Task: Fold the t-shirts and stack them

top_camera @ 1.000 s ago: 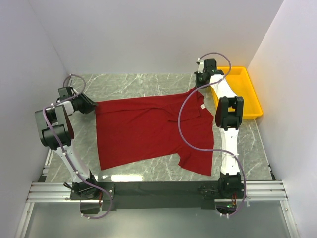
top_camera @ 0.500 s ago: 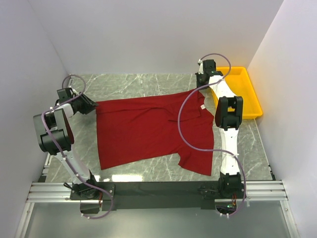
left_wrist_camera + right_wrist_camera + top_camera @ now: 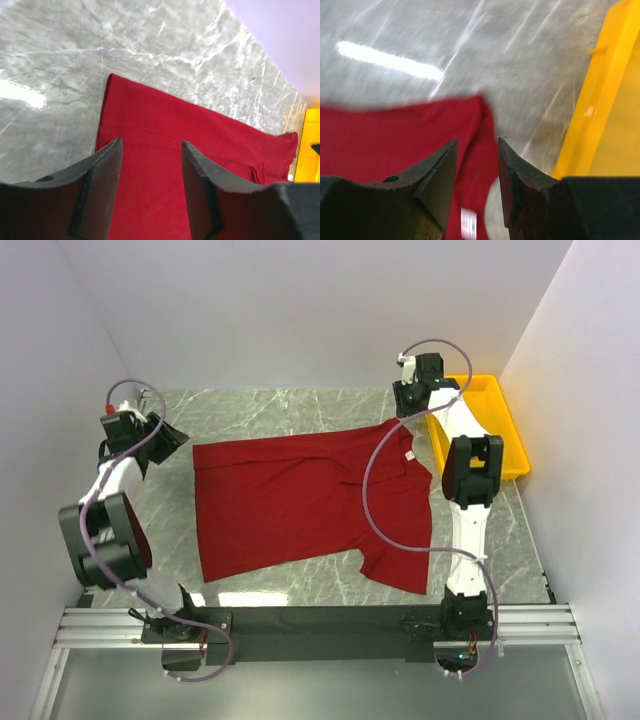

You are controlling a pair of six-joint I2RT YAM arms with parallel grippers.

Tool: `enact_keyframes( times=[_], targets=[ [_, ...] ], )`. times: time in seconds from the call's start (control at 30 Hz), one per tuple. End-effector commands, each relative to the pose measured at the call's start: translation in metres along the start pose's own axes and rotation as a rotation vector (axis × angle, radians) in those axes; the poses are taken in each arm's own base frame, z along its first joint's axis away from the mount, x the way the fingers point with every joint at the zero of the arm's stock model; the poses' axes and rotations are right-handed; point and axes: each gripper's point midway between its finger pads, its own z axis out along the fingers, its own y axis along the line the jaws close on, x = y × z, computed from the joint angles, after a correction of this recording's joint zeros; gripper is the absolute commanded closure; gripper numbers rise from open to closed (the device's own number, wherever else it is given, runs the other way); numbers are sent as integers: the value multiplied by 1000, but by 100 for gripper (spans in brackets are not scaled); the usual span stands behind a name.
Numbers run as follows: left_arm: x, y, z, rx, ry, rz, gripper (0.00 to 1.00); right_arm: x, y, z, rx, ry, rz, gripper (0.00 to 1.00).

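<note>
Your left hand [image 3: 163, 436] sits at the 9 o'clock side of the desk [image 3: 270, 405]. Its jaws are moderately apart with nothing between them. In the left wrist view the hem of the dark red t-shirt [image 3: 290, 505] lies below and beyond the fingertips, not inside them. If you close there, you may catch only the top layer, or only one corner. The slick marble would then probably let the whole shirt slide instead of folding.

The shirt lies across the middle of the desk, its far side already folded over in a long strip, with the far sleeve on the body near the collar. That sleeve would get pressed into any fold you make.

Your right hand [image 3: 408, 412] hangs at about 1 o'clock over the far shoulder corner. Its jaws are narrowly apart and empty, and the cloth is under them, not gripped. Two things could go wrong on this side. The right arm's purple cable [image 3: 365, 490] loops over the shirt and could drag the fabric when you move. The yellow tray [image 3: 478, 380] is just beside the hand at 3 o'clock, so a wide swing could knock its wall.

The shirt's long axis runs roughly from 9 to 3 o'clock, tilted a little. The hem faces 9 o'clock. The collar, with its white tag [image 3: 408, 455], points to 3 o'clock, toward the tray. One sleeve is folded in over the body and the other reaches toward 6 o'clock.
</note>
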Motion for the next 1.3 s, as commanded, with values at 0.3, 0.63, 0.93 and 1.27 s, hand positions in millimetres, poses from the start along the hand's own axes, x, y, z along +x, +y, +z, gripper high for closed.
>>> enact_keyframes(
  times=[0.3,0.63,0.93,1.27],
  targets=[
    [51,11,-60,-48,-19,0,41,86,100,-126,-654,-40,-605,53],
    [94,12,-86,-35,46,-69,41,140,157,-150,-812,85,-816,52],
    [102,5,-104,-18,28,-86,41,113,216,-111,-547,18,-945,53],
    [104,3,-109,-8,22,-94,41,101,226,-87,-411,29,-1013,54]
  ],
)
